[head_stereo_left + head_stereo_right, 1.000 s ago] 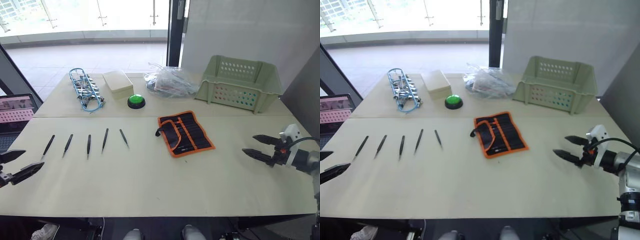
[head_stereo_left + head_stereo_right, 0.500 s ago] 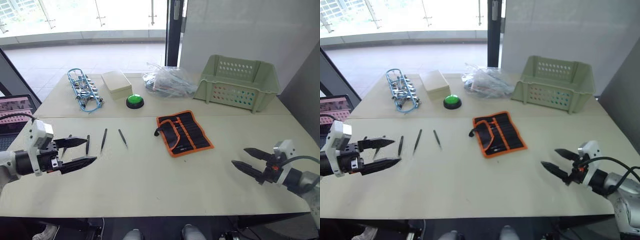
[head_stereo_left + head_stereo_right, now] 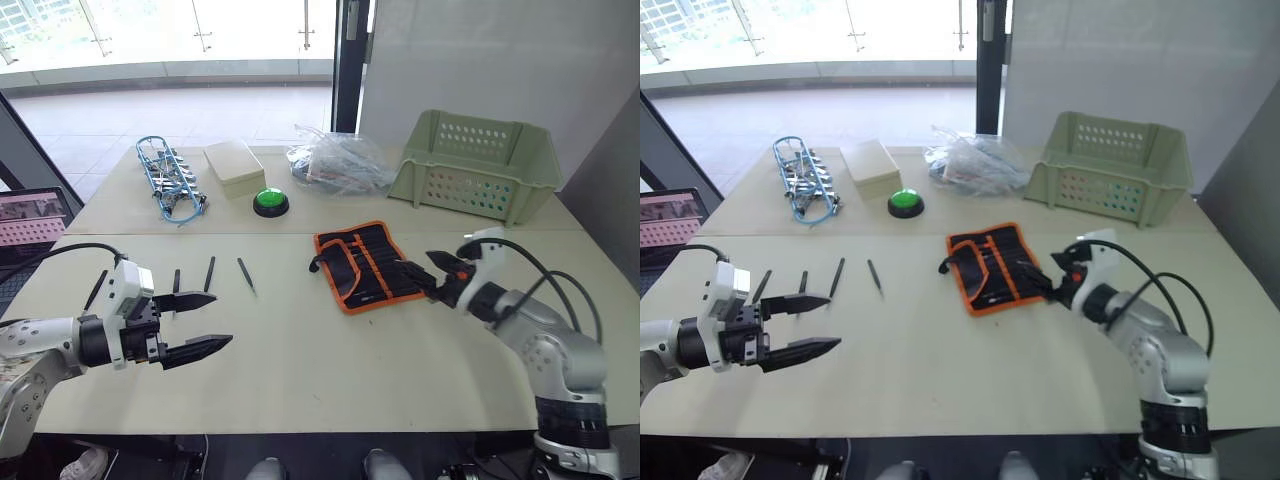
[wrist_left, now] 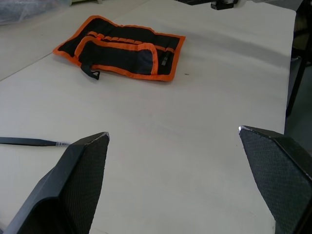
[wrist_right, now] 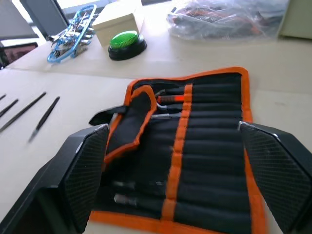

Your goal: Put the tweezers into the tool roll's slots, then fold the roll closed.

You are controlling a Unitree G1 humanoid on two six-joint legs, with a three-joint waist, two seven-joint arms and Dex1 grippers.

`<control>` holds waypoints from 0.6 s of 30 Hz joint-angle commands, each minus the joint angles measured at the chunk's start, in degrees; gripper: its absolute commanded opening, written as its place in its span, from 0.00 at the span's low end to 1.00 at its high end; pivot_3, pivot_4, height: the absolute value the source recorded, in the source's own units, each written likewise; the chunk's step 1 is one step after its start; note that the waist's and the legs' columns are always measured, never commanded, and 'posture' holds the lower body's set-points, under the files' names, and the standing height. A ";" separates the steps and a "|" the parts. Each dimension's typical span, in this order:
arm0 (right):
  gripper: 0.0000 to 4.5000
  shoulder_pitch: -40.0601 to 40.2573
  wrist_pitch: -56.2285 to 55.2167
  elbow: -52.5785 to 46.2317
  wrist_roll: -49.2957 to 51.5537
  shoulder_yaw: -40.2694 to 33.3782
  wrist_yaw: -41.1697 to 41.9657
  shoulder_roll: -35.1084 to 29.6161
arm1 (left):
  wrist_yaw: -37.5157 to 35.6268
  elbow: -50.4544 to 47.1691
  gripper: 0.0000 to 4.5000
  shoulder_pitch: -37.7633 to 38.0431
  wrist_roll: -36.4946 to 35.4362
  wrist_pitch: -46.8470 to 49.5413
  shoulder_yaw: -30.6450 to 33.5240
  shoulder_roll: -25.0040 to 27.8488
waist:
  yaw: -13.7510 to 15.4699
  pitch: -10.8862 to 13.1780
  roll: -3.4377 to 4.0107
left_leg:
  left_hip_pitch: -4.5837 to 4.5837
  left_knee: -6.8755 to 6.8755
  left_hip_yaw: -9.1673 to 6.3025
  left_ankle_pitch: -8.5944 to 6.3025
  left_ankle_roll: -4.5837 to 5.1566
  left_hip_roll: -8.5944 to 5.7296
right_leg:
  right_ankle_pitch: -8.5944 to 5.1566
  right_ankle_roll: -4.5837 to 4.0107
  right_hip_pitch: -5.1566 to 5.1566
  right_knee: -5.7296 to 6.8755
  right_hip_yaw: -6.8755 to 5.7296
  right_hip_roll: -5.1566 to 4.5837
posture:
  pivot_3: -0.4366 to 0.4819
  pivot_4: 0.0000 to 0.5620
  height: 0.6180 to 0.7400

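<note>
Black tool roll (image 3: 370, 264) unfolded, tweezers (image 3: 246, 275) beside

The left gripper (image 4: 173, 136) is spread wide, its two black textured fingers (image 4: 85, 165) rising well apart over a bare stretch of the pale table (image 4: 195, 122). Nothing lies between them. Beyond, the tool roll (image 4: 122, 46) lies open and flat, black with orange edging, a short black strap (image 4: 90, 72) sticking out from its near edge. An orange-edged flap crosses its inner face, and a row of slots (image 4: 114, 36) runs along the far part. One tweezer (image 4: 34, 142) lies on the table just beside one finger, apart from it and well apart from the roll. A piece of the right gripper (image 4: 224, 4) shows past the roll.
</note>
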 commanded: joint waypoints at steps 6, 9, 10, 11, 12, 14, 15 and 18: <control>1.00 1.26 0.83 -2.06 -3.64 7.11 -9.47 9.52 | 4.92 -5.58 1.00 1.42 -0.91 0.07 1.40 -1.66 | 0.07 0.00 0.00 | -0.04 0.00 -0.03 0.00 0.00 -0.05 | 0.01 0.00 -0.04 0.01 0.00 -0.06 | 0.48 0.27 1.00; 1.00 0.79 0.03 -1.03 -4.57 7.47 -10.67 11.17 | 5.05 -5.62 1.00 3.23 0.52 -1.07 1.10 -1.55 | -0.12 0.00 0.00 | -0.03 -0.01 -0.03 0.00 0.00 -0.04 | 0.01 -0.01 -0.06 0.03 0.00 -0.03 | 0.48 0.27 1.00; 1.00 0.52 -0.16 -0.57 -4.83 7.48 -10.87 11.64 | 5.16 -5.65 1.00 3.49 0.64 -1.26 1.24 -1.55 | -0.15 0.00 0.00 | -0.02 -0.01 -0.03 0.00 0.00 -0.03 | 0.00 -0.01 -0.06 0.03 0.00 -0.01 | 0.48 0.27 1.00; 1.00 0.33 -0.34 -0.20 -5.09 7.54 -11.00 11.98 | 5.26 -5.63 1.00 3.58 0.65 -1.38 1.37 -1.56 | -0.17 0.00 0.01 | -0.02 -0.01 -0.03 0.00 0.00 -0.02 | 0.00 -0.01 -0.06 0.03 0.00 0.01 | 0.48 0.27 1.00; 1.00 0.18 -0.70 0.25 -5.58 7.65 -11.29 12.22 | 5.36 -5.55 1.00 3.55 0.59 -1.44 1.50 -1.54 | -0.18 0.00 0.01 | -0.01 -0.01 -0.03 0.00 0.00 -0.02 | 0.00 -0.01 -0.06 0.03 0.00 0.01 | 0.48 0.27 1.00; 0.87 0.20 -0.94 0.62 -5.95 7.43 -11.65 12.71 | 5.57 -5.60 1.00 3.53 0.48 -1.44 1.67 -1.56 | -0.20 0.00 0.01 | -0.01 -0.01 -0.03 0.00 0.00 -0.02 | 0.00 -0.02 -0.06 0.04 0.00 0.01 | 0.48 0.27 1.00; 0.81 0.27 -0.85 0.93 -5.90 7.30 -11.72 13.09 | 5.66 -5.69 1.00 3.62 0.53 -1.49 1.74 -1.56 | -0.18 0.00 0.00 | -0.01 -0.01 -0.02 0.00 0.00 -0.02 | 0.00 -0.02 -0.06 0.03 0.00 0.00 | 0.48 0.27 1.00; 0.59 0.48 -1.18 2.39 -6.43 7.28 -11.90 14.08 | 6.05 -5.73 1.00 3.63 0.75 -1.56 1.57 -1.57 | -0.18 0.00 0.00 | -0.02 -0.01 -0.03 0.00 0.00 -0.02 | 0.00 -0.02 -0.06 0.03 0.00 0.00 | 0.48 0.27 1.00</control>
